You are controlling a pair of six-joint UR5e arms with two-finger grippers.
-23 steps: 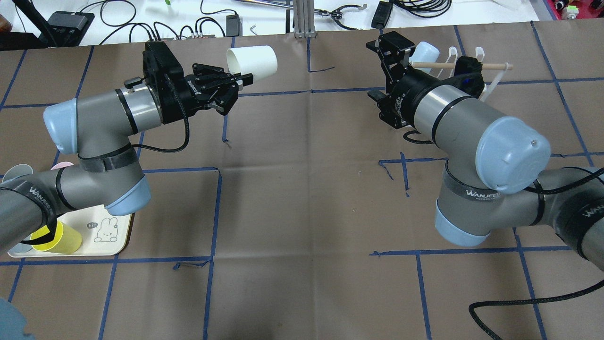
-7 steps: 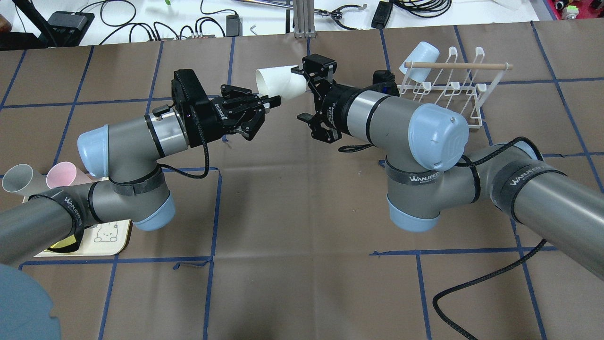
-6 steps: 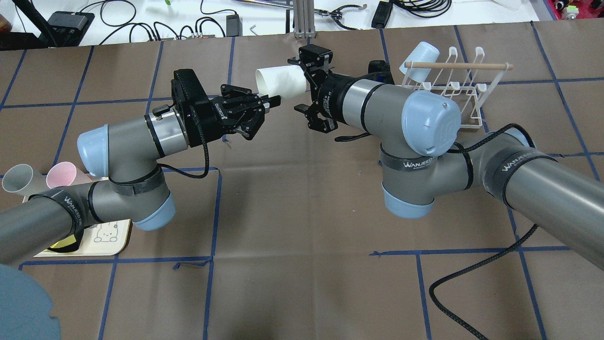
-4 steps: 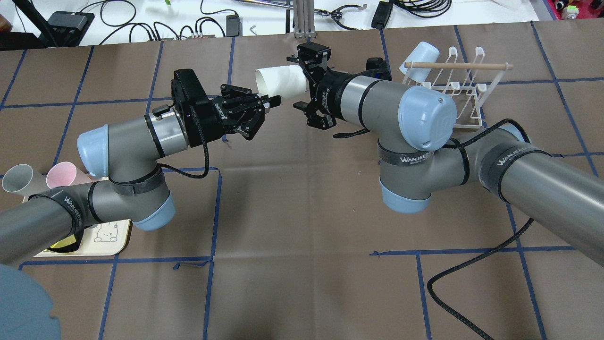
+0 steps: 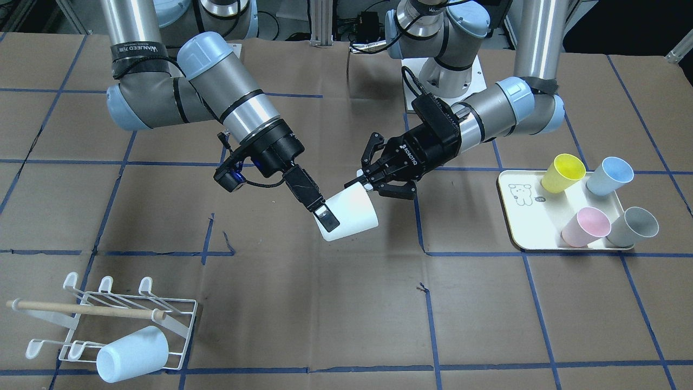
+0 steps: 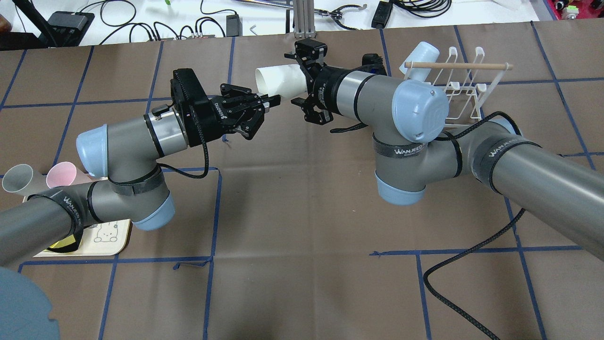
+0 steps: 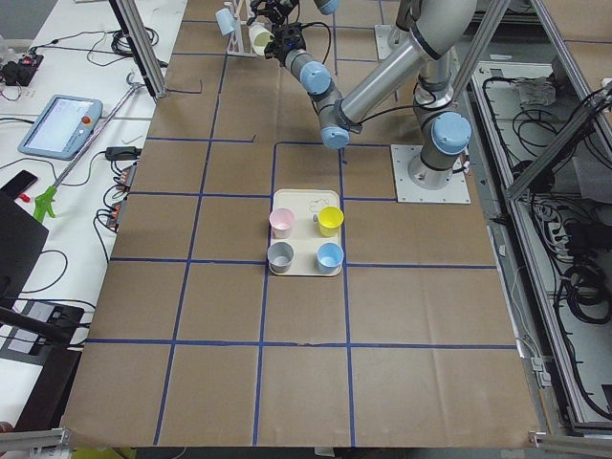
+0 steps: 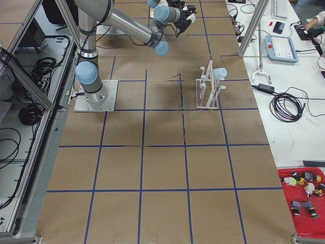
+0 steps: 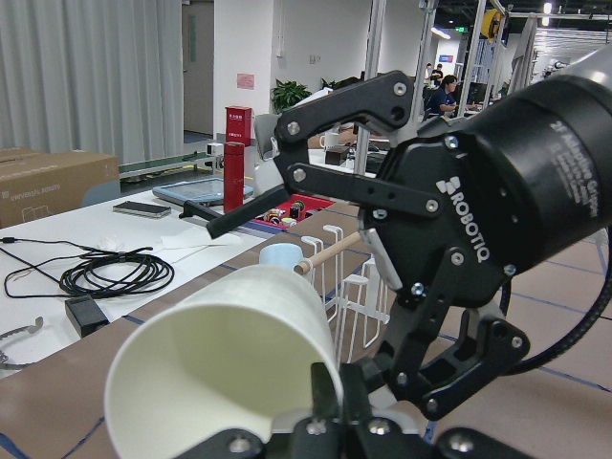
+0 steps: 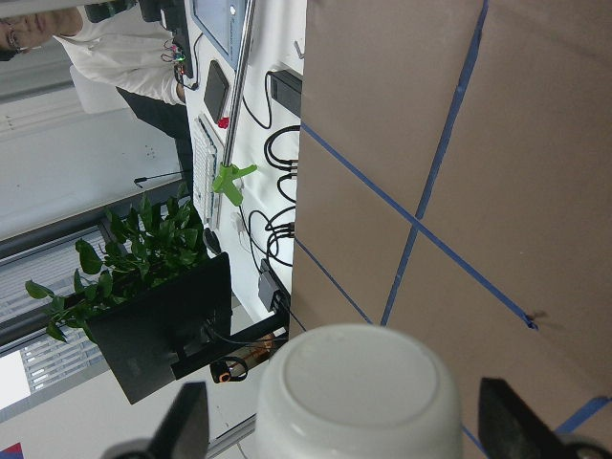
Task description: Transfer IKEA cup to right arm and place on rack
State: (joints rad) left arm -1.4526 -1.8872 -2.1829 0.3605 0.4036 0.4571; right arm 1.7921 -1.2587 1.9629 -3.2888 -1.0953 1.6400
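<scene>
IKEA cup [image 6: 283,81] hangs on its side above mid-table [image 6: 302,212], between the two arms and clear of the surface. Reading the overhead left to right:
- The left gripper [image 6: 272,100] is clenched on the cup's rim, one finger inside the mouth.
- The right gripper [image 10: 349,421] is spread wide around the closed base. Its fingers [image 10: 189,421] stand apart from the wall on both sides, so nothing is grasped yet.
- The rack [image 6: 472,65] sits well off to the right, with one pale blue cup [image 6: 421,54] already on it.

Risks, my read:
- If you release left before right clamps, the cup drops.
- Right only covers a short tapered section, so the cup could squirt out on closing.
- A hard squeeze while left pinches may flex the thin wall.

Hidden:
- Right's far finger is behind the cup in the front view.
- Overlap depth is unclear.
- Side views are too small to tell anything.
</scene>
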